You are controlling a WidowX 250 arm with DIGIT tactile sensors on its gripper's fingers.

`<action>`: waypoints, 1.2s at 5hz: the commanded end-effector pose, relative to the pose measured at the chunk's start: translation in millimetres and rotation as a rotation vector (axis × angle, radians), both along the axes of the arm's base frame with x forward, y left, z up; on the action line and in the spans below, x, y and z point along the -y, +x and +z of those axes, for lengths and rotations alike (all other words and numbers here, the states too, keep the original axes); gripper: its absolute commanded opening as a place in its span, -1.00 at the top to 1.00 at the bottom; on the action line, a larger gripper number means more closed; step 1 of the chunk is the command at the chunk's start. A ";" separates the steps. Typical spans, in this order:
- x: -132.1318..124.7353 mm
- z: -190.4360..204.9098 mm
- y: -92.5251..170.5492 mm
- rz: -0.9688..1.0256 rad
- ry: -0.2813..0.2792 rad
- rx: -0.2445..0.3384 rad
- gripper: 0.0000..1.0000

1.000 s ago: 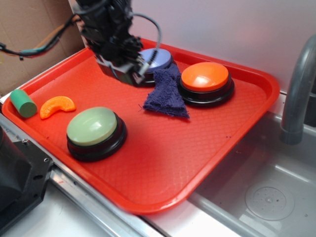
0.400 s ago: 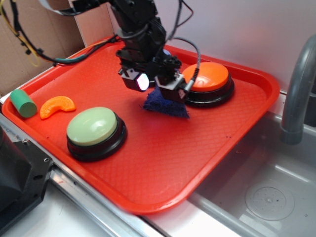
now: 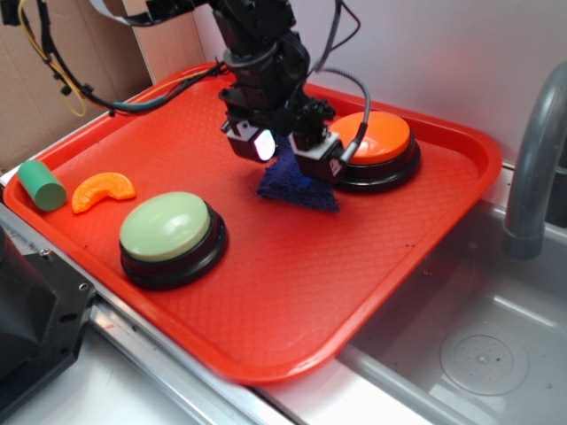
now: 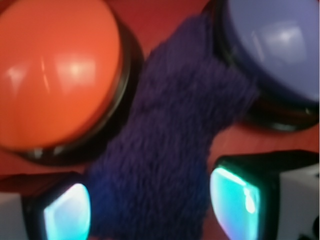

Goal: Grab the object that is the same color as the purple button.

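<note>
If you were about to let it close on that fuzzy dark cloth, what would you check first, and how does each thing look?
1. Gripper above the purple cloth: ok.
2. Fingers either side of cloth, open: ok.
3. Cloth centred between them, wrist view: ok.
4. Orange button clear of the near finger: cannot tell, very close.
5. Purple button clear: ok in the wrist view, though the cloth touches it.
6. Low enough to pinch: cannot tell.

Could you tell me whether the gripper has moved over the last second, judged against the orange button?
Yes. The gripper has moved right, from left of the purple button towards the orange button, and now straddles the purple cloth.
</note>
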State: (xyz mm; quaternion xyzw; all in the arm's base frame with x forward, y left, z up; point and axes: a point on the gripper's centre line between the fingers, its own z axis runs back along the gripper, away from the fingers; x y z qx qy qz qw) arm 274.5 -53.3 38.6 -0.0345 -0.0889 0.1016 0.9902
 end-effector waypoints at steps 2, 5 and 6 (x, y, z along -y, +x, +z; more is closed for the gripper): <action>-6.9 -24.6 -19.8 -0.007 -0.056 -0.112 1.00; -31.1 13.0 -61.7 -0.144 -0.008 -0.119 1.00; -31.2 60.4 -65.4 -0.292 0.131 -0.159 1.00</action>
